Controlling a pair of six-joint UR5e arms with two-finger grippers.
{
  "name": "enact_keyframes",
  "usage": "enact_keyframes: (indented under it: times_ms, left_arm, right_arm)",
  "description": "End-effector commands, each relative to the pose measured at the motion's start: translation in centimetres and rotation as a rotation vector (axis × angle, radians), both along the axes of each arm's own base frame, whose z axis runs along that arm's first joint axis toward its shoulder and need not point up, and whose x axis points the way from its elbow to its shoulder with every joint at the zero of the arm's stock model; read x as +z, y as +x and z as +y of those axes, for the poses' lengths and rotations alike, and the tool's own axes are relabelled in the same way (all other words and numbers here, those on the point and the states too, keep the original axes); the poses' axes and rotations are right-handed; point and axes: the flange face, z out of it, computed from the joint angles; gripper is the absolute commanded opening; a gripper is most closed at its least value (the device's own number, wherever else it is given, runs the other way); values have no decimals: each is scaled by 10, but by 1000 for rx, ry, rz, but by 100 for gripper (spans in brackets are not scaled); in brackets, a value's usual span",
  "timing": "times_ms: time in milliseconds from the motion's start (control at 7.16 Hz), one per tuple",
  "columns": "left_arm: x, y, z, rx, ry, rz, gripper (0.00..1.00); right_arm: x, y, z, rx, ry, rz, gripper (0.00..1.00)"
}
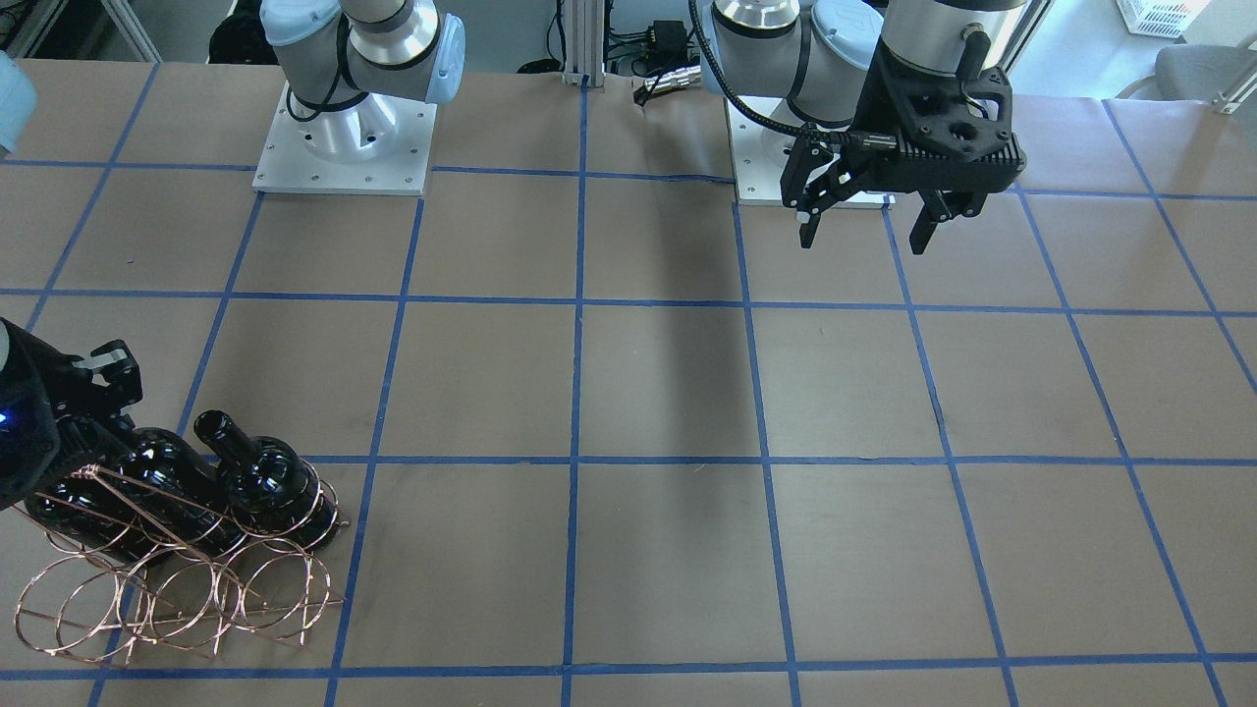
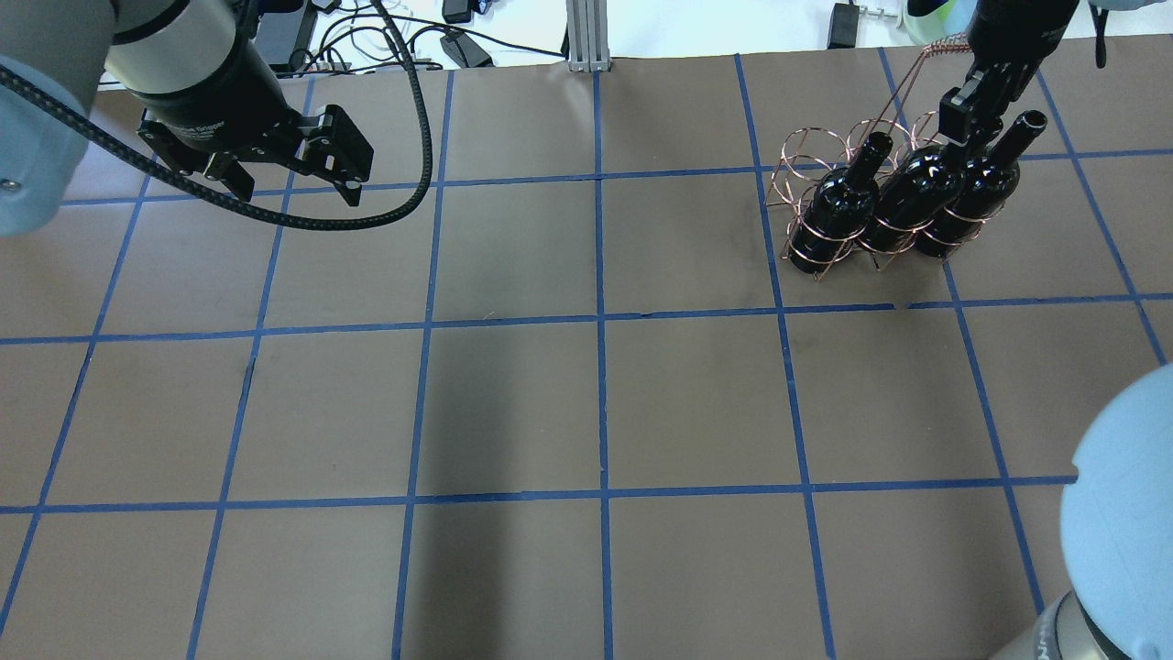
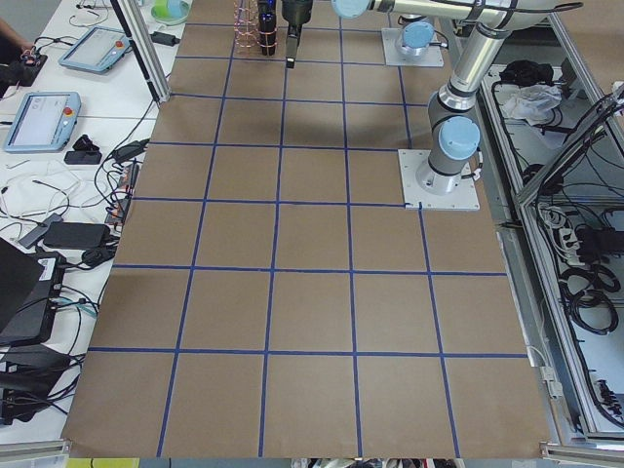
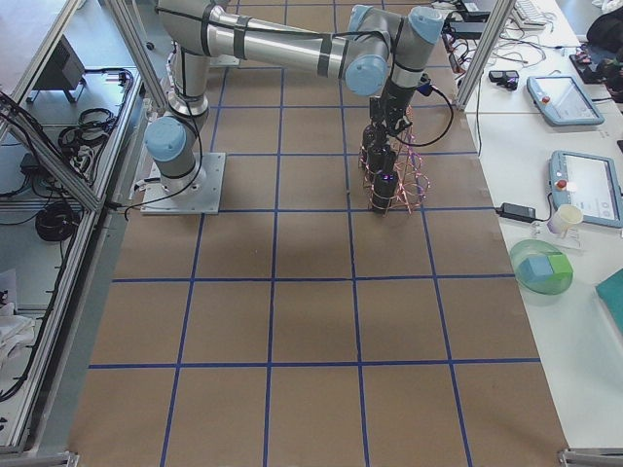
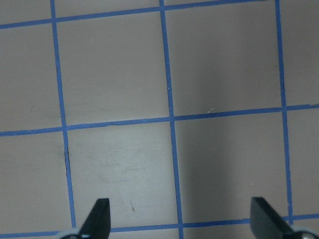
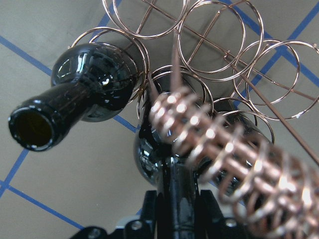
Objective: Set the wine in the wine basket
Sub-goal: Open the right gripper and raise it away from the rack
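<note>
Wrist cam showed right jaws clamped on the neck of the wine (image 6: 172, 199), which sat mid-row in the basket (image 6: 224, 149). Overhead showed that grip too, and left jaws spread over the table (image 2: 596, 412).

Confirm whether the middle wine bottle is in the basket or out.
In: the wine sits through the wine basket rings, with the right gripper clamped on its neck.

I see the wine (image 2: 916, 197), a glossy near-black unlabelled bottle, lying tilted neck-up in the middle rings of the copper wire wine basket (image 6: 219, 149) on the counter's (image 2: 596, 412) far right, between two matching bottles (image 2: 843, 206), its neck pinched in the right claw (image 2: 962, 115).
</note>
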Motion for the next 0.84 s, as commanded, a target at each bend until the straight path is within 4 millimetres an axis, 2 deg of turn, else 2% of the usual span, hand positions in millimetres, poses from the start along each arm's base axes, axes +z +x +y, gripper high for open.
enact_keyframes:
  times_ms: [0,279,419,559,699]
  left_arm:
    - [0,0,0,-1,0,0,100]
    - [0,0,0,-1,0,0,100]
    - [0,0,0,1,0,0,100]
    - [0,0,0,1,0,0,100]
    - [1,0,1,-1,-1,0,100]
  right_arm:
    - [-7,0,-1,4,14,8,0]
    - [-11,-2,1,7,28,23,0]
    - [-9,-2,3,7,26,26,35]
    - [-10,3,3,13,33,24,48]
    - [-9,6,4,18,34,24,65]
